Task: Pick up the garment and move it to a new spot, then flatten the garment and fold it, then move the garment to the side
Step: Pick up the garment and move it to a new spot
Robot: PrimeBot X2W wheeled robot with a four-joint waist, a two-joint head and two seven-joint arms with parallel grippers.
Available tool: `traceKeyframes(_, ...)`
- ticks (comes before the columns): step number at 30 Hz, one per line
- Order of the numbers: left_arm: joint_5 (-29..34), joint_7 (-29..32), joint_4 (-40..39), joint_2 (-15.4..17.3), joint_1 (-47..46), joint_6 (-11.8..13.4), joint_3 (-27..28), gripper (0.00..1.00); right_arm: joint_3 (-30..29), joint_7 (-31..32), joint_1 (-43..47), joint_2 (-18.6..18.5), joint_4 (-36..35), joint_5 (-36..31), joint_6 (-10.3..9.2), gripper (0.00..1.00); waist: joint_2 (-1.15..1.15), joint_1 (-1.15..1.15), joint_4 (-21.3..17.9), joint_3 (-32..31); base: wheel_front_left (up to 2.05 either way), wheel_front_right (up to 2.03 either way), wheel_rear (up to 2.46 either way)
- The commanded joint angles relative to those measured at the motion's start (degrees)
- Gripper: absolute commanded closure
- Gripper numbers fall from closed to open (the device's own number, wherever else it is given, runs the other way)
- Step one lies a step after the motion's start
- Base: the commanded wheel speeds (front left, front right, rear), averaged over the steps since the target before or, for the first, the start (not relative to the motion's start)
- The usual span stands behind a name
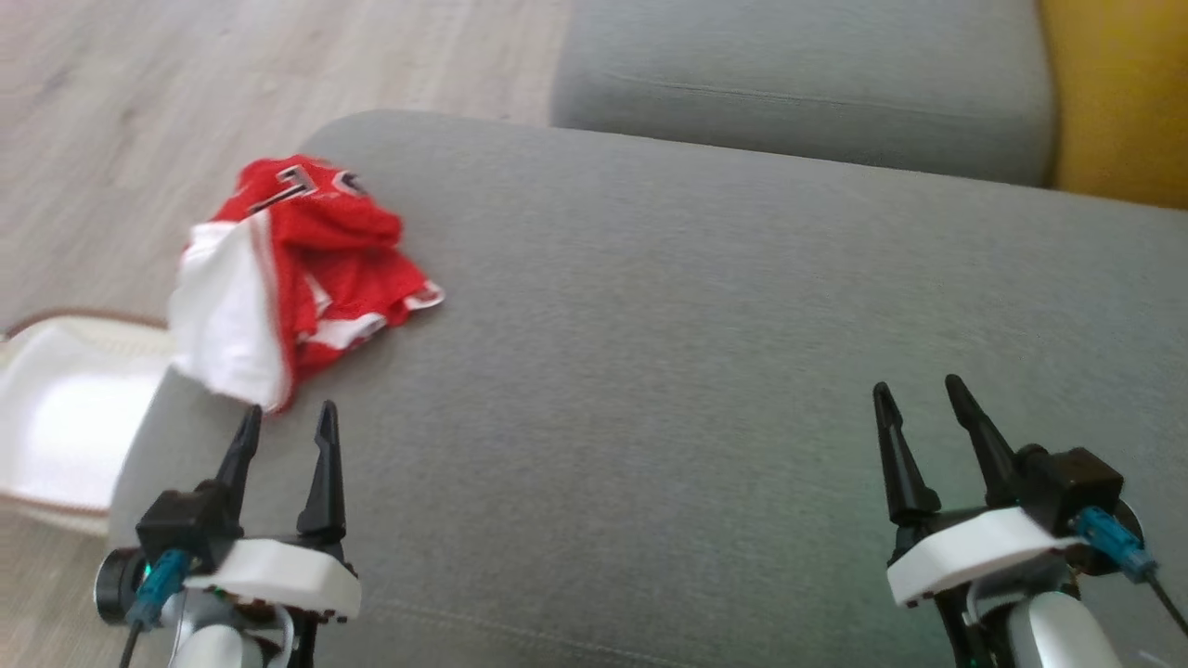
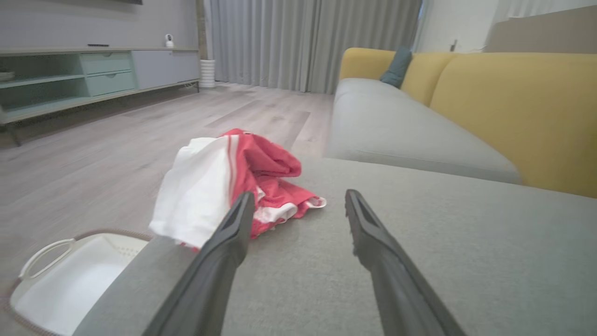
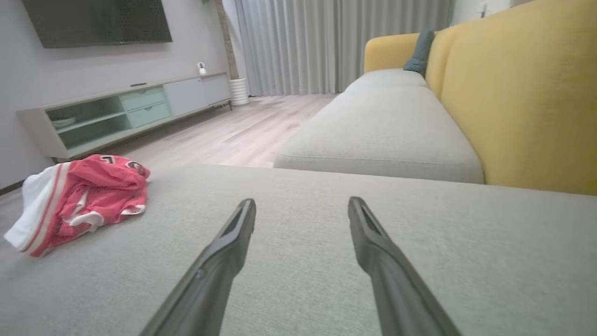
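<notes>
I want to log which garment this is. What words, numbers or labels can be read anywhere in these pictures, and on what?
Red and white garment: large pale, dark-edged characters along its far edge, cut off by folds and blurred; not readable as a word or number.
White basket: no text seen.
Grey sofa seat: no text seen.

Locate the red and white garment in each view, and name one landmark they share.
Head view: garment upper left, at the grey cushion's left edge.
Left wrist view: garment left of centre, middle height.
Right wrist view: garment far left, middle height.
Shared landmark: the yellow sofa back, at the right of each.
</notes>
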Motion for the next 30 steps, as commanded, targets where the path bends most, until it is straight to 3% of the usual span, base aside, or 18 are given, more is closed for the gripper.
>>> traceKeyframes(1,-0.13,-0.70,-1.83,0.66,-3.06,0.31,2.48,0.00,1.54,0.12,-1.86,-0.25,-2.47,0.09,-0.04,0.00,0.00,0.00,2.65,0.02,0.00,0.00,0.00)
traceKeyframes(12,0.07,-0.70,-2.17,0.67,-2.86,0.25,3.57,0.00,2.04,0.67,-2.07,-0.25,-3.26,0.29,-0.04,0.00,0.00,0.00,6.51,0.12,0.00,0.00,0.00)
traceKeyframes(30,0.89,-0.70,-2.13,0.58,-4.69,0.85,4.11,0.00,2.10,1.68,-3.08,-0.25,-4.37,0.02,-0.04,0.00,0.00,0.00,6.25,3.68,0.00,0.00,0.00)
